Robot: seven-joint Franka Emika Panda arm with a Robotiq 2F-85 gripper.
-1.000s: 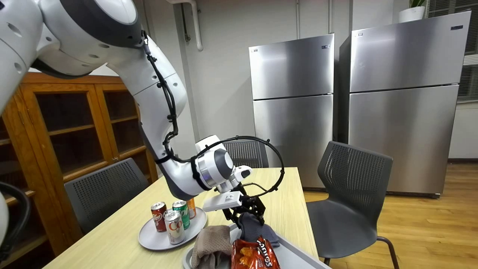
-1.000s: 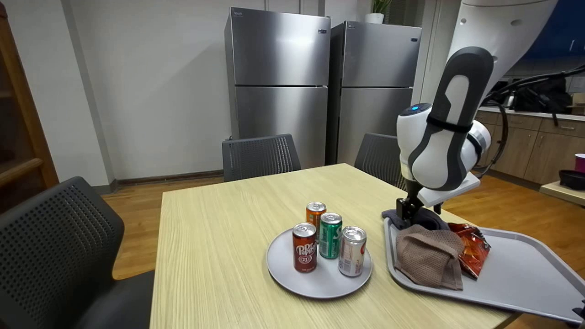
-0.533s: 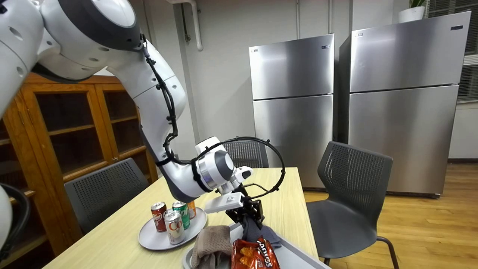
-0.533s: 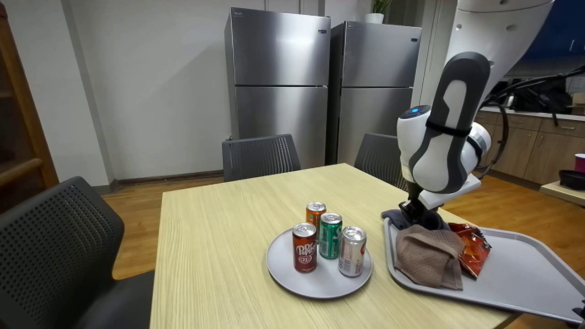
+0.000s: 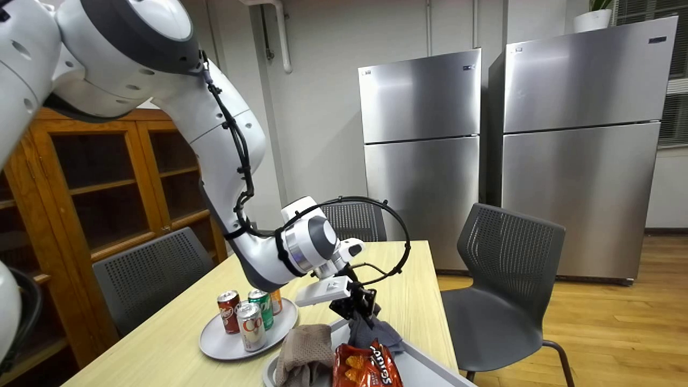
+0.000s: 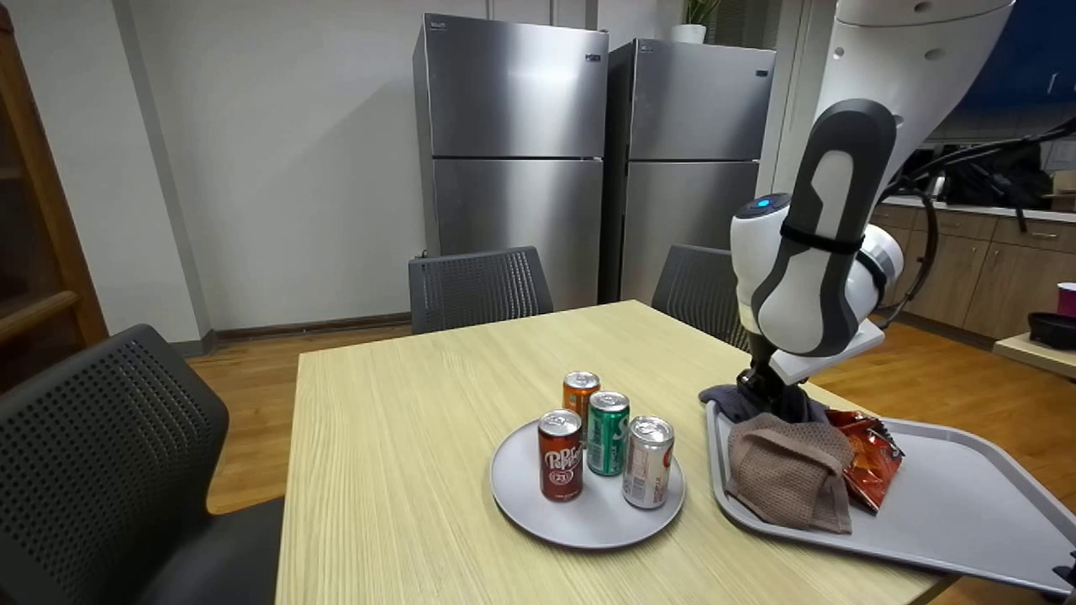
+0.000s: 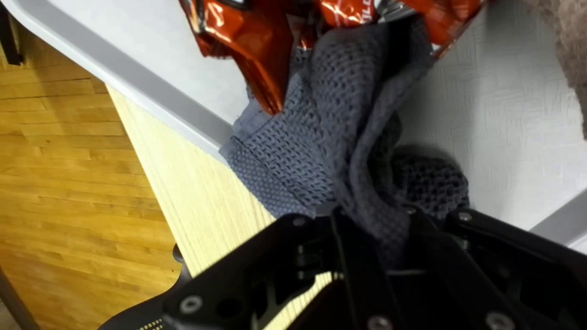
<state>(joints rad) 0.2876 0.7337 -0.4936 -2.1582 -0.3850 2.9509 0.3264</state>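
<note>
While a fold of the dark gray cloth is pinched in the gripper, the rest is draped over the rim of the tray, beside the red chip bag.

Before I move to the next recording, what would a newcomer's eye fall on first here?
Probably the white arm, bent over the table in both exterior views. Next, its black pincer in the wrist view, closed on the gray cloth at the rim of the tray. Then the red bag on the tray and four cans on the plate.
</note>
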